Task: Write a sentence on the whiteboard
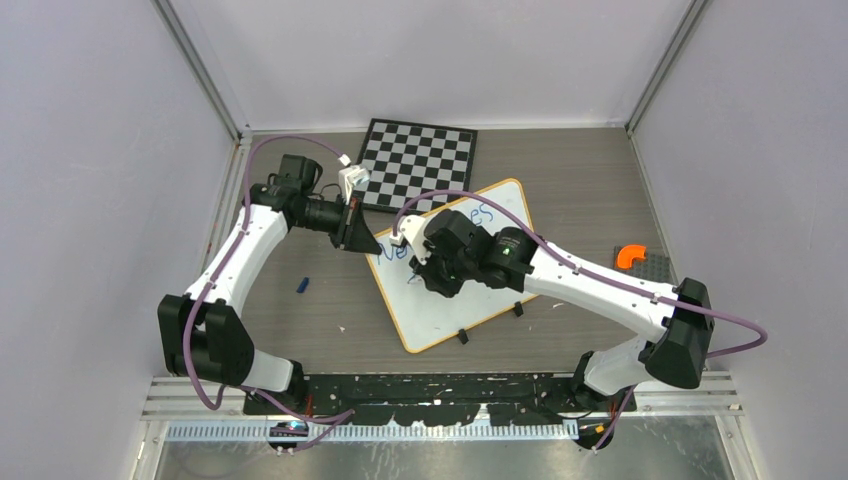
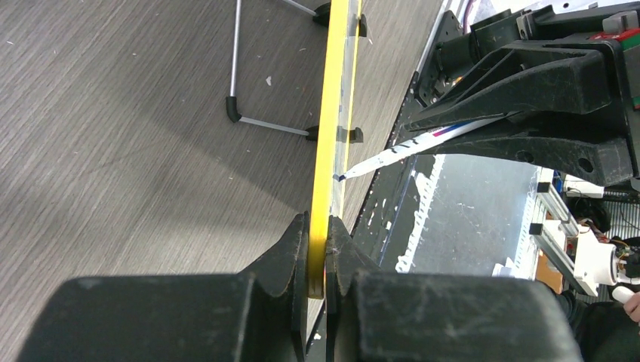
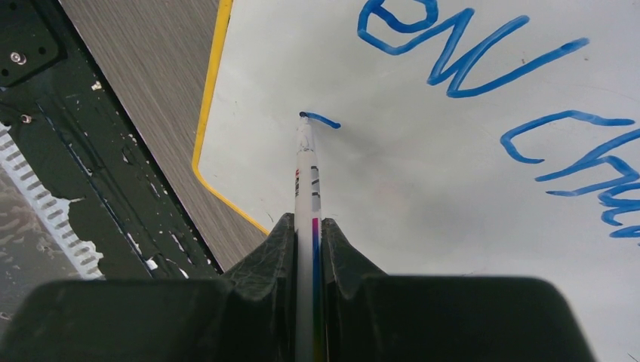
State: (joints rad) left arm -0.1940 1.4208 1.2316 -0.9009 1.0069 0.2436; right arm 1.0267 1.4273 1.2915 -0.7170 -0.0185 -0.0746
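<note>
The whiteboard (image 1: 445, 310), white with an orange-yellow rim, lies tilted at the table's middle with blue writing (image 3: 468, 60) on it. My left gripper (image 1: 366, 244) is shut on its rim at the left edge; in the left wrist view the yellow edge (image 2: 330, 113) runs straight up from between the jaws of that gripper (image 2: 318, 245). Over the board, my right gripper (image 1: 424, 276) is shut on a white marker (image 3: 306, 181). The right wrist view shows the gripper (image 3: 307, 226) with the marker's tip touching the board (image 3: 423, 196) at a short blue stroke (image 3: 321, 119).
A black-and-white chessboard (image 1: 417, 163) lies behind the whiteboard. A small blue cap (image 1: 303, 285) rests on the table at left. An orange piece (image 1: 630, 256) sits on a grey plate (image 1: 652, 268) at right. Walls close in on three sides.
</note>
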